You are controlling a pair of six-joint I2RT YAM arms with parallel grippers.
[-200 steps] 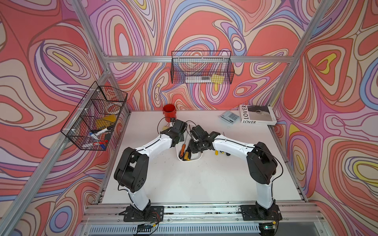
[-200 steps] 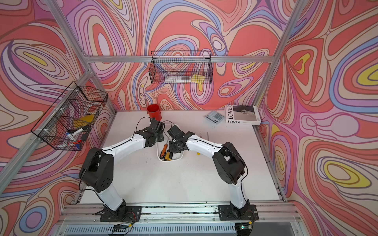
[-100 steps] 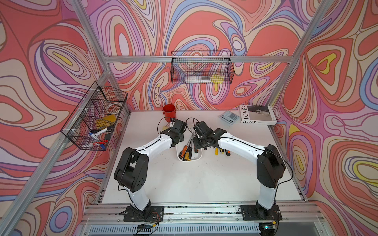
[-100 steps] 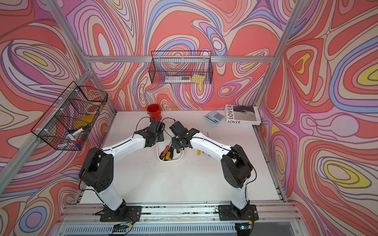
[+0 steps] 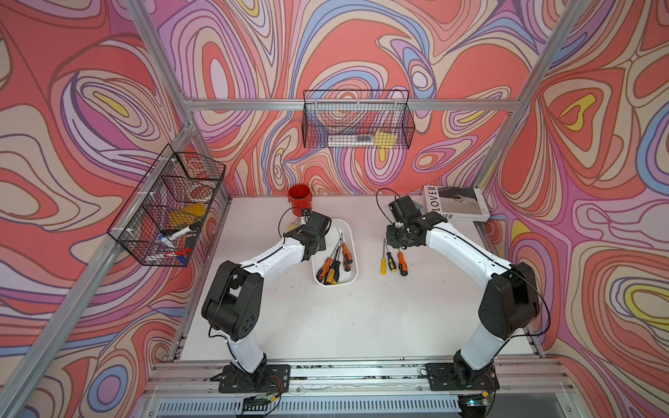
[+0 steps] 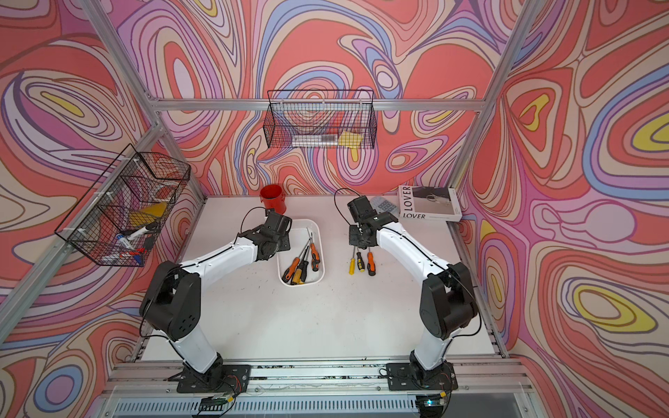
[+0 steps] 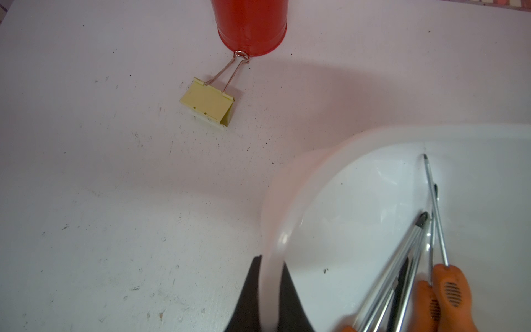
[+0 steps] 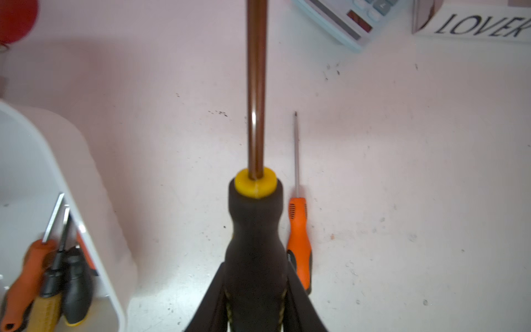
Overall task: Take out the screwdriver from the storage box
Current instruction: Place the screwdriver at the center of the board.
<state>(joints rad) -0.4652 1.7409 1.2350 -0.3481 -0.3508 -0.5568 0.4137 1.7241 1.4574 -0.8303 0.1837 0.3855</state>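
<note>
Storage box (image 5: 345,228) sat in the middle of the worktop (image 5: 325,318) in both top views, long side running near to far. Bunch of screwdrivers (image 5: 335,262) with orange, black and yellow handles lay in its near half. Left hand (image 7: 268,301) was clamped narrow on the box's left wall, one finger inside, one outside. Right hand (image 8: 255,310) was out to the right of the box, well apart from it. It gripped a black-handled screwdriver (image 8: 254,230) by the handle, yellow collar showing, shaft pointing far. That one was held clear of the worktop. Orange screwdriver (image 8: 297,244) lay just beside it on the right, yellow screwdriver (image 5: 383,266) on its left. Red cup (image 5: 299,201) stood at the far edge, left of the box. Yellow binder clip (image 7: 208,103) lay by it, wire loop touching the cup's base. Book (image 5: 456,208) and calculator (image 8: 344,17) sat far right.
</note>
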